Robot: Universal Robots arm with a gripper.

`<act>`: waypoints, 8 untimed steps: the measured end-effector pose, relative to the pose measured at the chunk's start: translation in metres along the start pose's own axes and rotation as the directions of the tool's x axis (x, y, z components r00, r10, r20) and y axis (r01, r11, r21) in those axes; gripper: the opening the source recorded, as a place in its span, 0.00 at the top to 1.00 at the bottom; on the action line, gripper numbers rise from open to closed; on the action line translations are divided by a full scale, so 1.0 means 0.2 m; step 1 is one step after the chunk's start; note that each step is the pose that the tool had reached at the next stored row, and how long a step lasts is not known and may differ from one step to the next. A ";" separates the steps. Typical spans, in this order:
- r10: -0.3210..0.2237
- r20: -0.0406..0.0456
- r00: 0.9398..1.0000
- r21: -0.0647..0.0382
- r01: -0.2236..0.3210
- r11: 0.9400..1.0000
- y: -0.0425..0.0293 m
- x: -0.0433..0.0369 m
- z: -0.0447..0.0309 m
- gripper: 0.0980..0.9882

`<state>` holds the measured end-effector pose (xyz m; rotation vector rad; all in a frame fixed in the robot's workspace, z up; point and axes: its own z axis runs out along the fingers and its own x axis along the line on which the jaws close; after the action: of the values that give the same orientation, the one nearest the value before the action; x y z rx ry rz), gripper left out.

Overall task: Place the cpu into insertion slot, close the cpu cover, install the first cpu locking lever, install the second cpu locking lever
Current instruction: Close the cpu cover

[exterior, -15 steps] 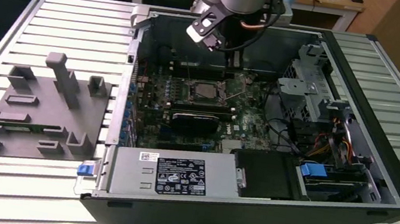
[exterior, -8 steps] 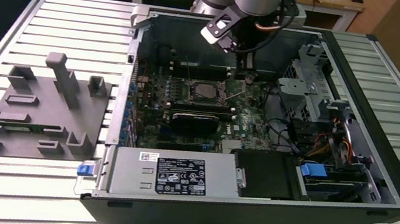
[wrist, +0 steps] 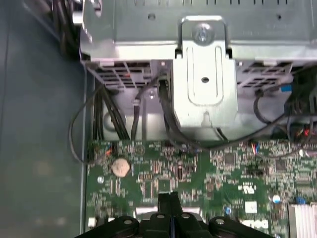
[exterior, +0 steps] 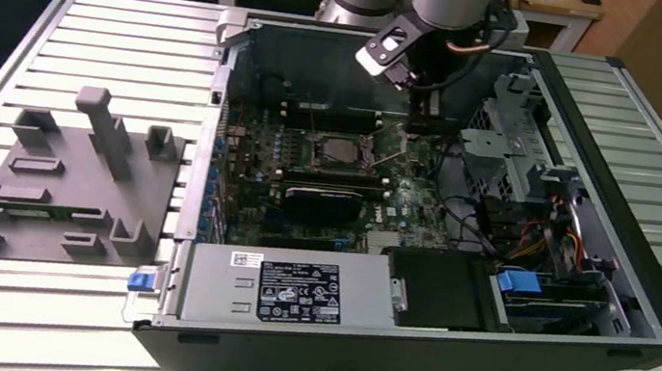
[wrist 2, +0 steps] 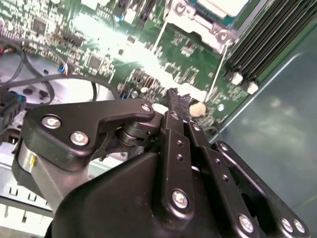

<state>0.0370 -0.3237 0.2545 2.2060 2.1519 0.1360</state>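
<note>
On the slatted counter (exterior: 92,35) an open computer case (exterior: 628,286) is laid. Midway in, the cpu (exterior: 339,153) is seen seated in the insertion slot (exterior: 314,150), with the cpu cover (wrist 2: 194,21) apparently shut over it. Just beyond, the hand (wrist 2: 177,96) is clenched, seemingly on nothing, beside a thin locking lever (wrist 2: 216,69); a lever step seems in hand, calling for the rod to be pressed down and hooked.

1. Grey moulded fixture (exterior: 71,183) on slatted metal surface (exterior: 652,114), at exterior view's left of open computer case (exterior: 624,314).
2. Labelled silver power supply (exterior: 278,285) inside case.
3. Perforated grey drive cage (wrist: 205,74); round coin battery (wrist: 121,167) nearby on green circuit board (wrist: 223,173).
</note>
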 end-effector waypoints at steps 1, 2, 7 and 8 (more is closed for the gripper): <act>0.000 0.000 1.000 0.000 0.000 1.000 0.008 0.000 0.001 0.99; 0.000 0.000 1.000 0.000 0.000 1.000 0.015 0.000 0.002 0.99; 0.000 0.000 1.000 0.001 0.000 1.000 0.043 0.001 0.013 0.99; 0.000 0.000 1.000 0.002 0.000 1.000 0.049 0.001 0.016 0.99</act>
<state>0.0470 -0.3237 0.2524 2.2072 2.1529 0.1338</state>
